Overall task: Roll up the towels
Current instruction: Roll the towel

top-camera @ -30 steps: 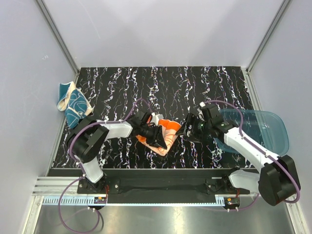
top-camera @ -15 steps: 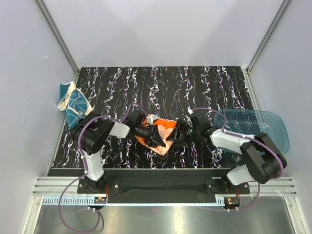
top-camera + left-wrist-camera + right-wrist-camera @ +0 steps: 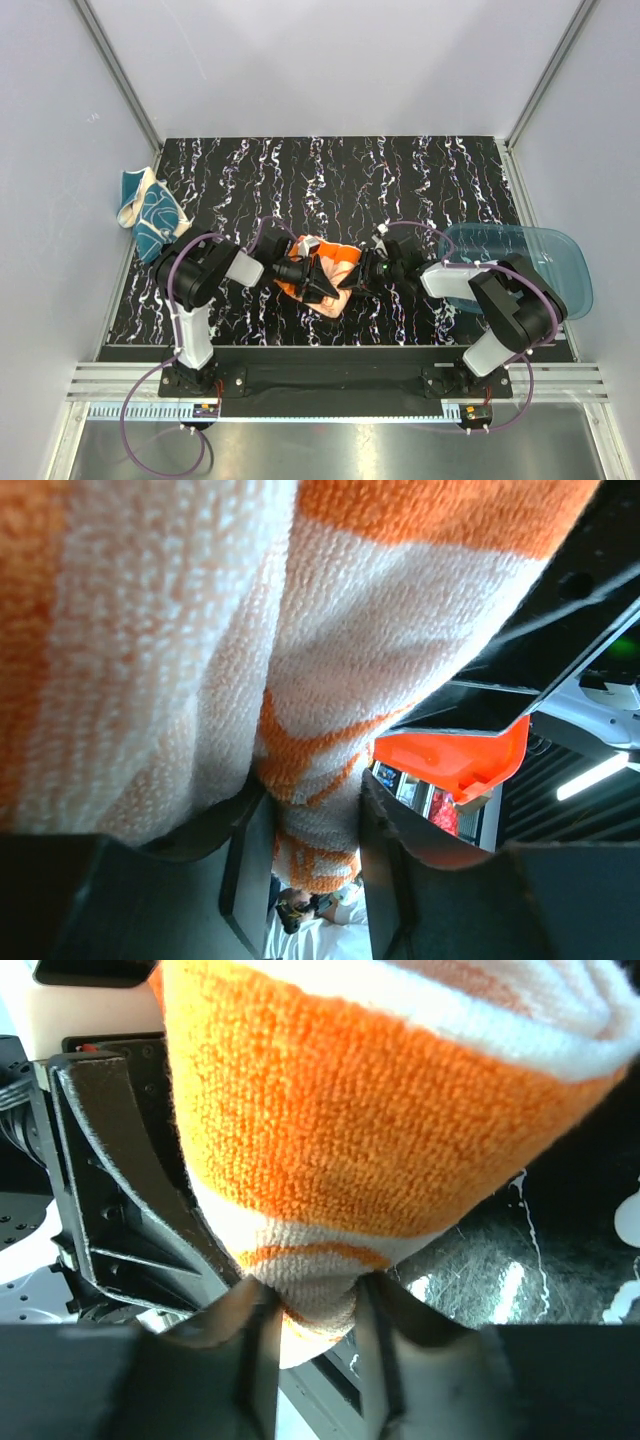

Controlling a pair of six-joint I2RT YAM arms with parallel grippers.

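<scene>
The orange and peach towel (image 3: pixel 335 270) lies bunched in the middle of the black marbled table, between my two grippers. In the top view my left gripper (image 3: pixel 318 287) reaches it from the left and my right gripper (image 3: pixel 362 275) from the right. A fold of the orange towel (image 3: pixel 310 810) fills the gap of the left gripper (image 3: pixel 312 855), touching both fingers. The right gripper (image 3: pixel 315 1325) pinches a tip of the orange towel (image 3: pixel 330 1160). The teal towel (image 3: pixel 148 212) sits crumpled at the table's far left edge, away from both arms.
A translucent blue tray (image 3: pixel 545 262) rests on the table's right edge, just behind the right arm. Grey walls close in the left, back and right sides. The arm bases stand on a rail at the near edge.
My right gripper has come down and a little left from just above the towel's right end and closed on it. The left gripper has stayed on the towel, its jaws a little wider.
</scene>
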